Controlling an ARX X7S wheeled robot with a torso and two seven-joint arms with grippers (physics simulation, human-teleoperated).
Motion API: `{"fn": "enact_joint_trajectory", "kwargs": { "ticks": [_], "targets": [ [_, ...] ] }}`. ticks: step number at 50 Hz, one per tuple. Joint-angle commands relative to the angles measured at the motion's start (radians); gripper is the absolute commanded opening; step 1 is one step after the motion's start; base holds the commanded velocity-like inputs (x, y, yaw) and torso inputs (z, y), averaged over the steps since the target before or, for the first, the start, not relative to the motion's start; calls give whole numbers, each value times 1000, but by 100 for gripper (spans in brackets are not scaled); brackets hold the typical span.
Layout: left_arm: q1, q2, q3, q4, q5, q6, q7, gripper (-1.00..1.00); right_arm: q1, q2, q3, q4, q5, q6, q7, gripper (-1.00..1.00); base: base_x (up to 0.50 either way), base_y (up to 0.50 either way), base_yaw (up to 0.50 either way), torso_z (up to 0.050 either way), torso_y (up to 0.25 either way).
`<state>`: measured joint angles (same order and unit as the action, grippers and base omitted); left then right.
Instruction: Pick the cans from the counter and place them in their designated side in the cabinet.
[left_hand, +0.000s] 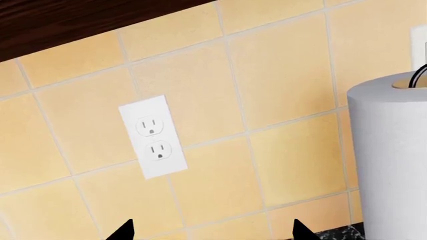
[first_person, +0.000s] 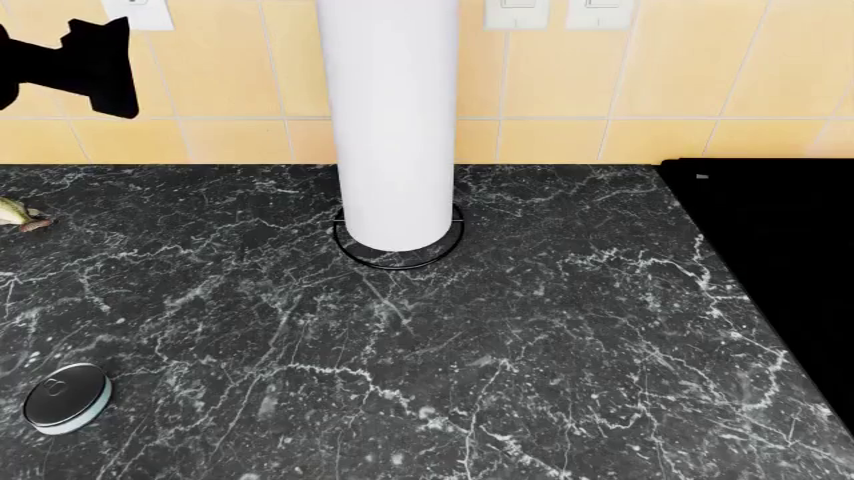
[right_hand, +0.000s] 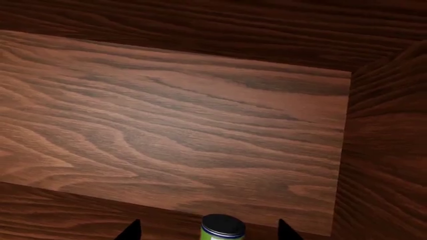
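Reaching right gripper (inside cabinet)

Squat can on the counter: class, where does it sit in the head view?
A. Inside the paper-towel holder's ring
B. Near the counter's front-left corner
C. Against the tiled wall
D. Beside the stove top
B: the squat can lies low and left on the counter, far from the paper-towel roll.

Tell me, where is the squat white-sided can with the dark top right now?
In the head view, the squat white-sided can sits on the black marble counter at the near left, well in front of the tall white paper-towel roll.
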<state>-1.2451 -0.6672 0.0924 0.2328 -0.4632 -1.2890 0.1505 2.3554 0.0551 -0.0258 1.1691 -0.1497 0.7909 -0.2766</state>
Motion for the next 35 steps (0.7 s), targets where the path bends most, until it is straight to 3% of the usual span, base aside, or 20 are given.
{"fn": "enact_joint_trajectory", "kwargs": {
  "ticks": [1,6,35],
  "targets": [
    [1,0,2,-3,-2,6,-1,100,1,0,0,-1,0,-1,0,100,0,0,0,0,0],
    [-1,-2,-2,1,-6,2,-1,100,1,0,0,-1,0,-1,0,100,-86,0,0,0,0],
    [18,-2,-14,-5,-17,17,-4,100,1,0,0,-1,0,-1,0,100,-366,0,0,1,0]
  ]
}}
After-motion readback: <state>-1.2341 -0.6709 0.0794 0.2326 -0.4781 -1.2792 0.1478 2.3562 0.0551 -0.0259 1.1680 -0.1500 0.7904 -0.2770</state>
